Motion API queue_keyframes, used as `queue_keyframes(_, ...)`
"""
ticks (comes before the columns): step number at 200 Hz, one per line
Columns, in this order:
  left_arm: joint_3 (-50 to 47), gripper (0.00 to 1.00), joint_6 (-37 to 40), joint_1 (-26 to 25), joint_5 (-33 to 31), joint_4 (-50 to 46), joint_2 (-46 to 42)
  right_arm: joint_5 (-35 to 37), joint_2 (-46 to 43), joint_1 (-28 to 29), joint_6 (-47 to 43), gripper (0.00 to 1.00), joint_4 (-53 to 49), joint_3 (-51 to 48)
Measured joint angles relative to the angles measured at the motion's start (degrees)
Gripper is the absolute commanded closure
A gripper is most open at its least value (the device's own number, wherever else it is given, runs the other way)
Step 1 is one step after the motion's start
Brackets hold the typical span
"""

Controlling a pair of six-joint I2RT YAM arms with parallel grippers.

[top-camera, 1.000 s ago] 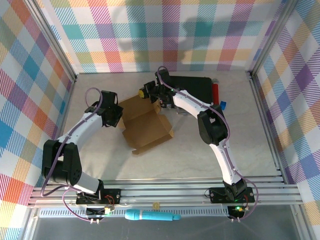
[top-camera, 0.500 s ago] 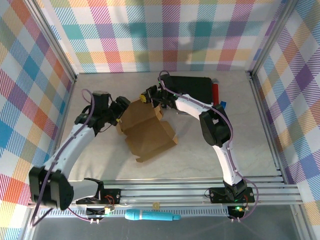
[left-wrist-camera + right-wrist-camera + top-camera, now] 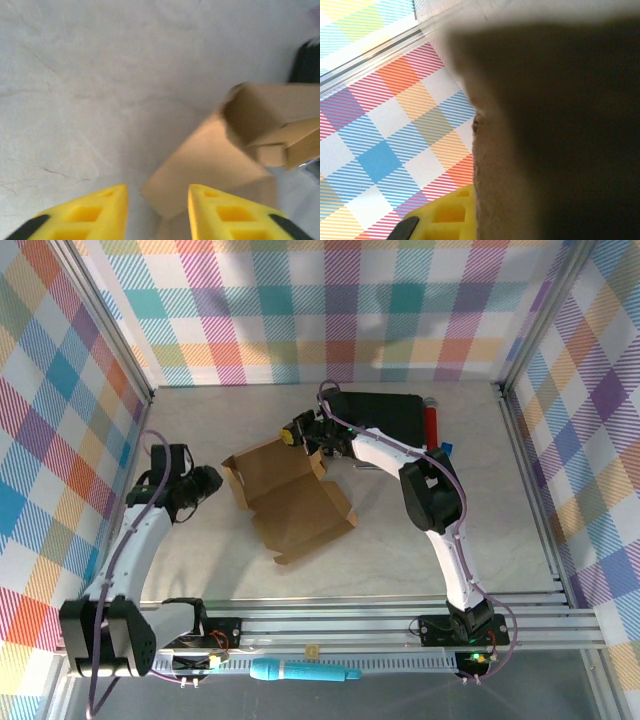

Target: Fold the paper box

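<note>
The paper box point(image 3: 295, 502) lies half-folded in the middle of the desk point(image 3: 350, 562), its left wall raised. The right gripper point(image 3: 303, 433) is clenched on the box's far flap, close to the black case point(image 3: 385, 412). The left gripper point(image 3: 211, 480) hovers released and empty, fingers apart, just left of the box

The paper box point(image 3: 295, 502) is lying mid-table point(image 3: 470, 530). My left gripper point(image 3: 212, 479) is sitting apart on its left, my right gripper point(image 3: 303, 432) at its far edge, the black case point(image 3: 385, 415) lying behind.
</note>
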Motion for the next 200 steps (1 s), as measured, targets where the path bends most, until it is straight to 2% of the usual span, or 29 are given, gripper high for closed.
queue_keyframes(46,-5.53,0.63,7.19,0.24,6.14,9.40,3.34,-0.68,0.00,-0.02,-0.92,1.00,0.00,0.02)
queue_keyframes(106,-6.97,0.61,9.01,-2.12,11.13,18.78,6.21,-1.51,0.00,-0.02,-1.18,1.00,1.73,0.02)
queue_keyframes(137,-6.97,0.60,9.60,-4.92,10.25,19.56,7.43,-2.64,-0.09,-0.02,-1.40,1.00,4.92,-0.48)
queue_keyframes(200,-7.74,0.60,9.86,-6.80,1.88,19.82,7.56,-6.54,-0.68,-0.13,-1.60,1.00,17.18,-6.97)
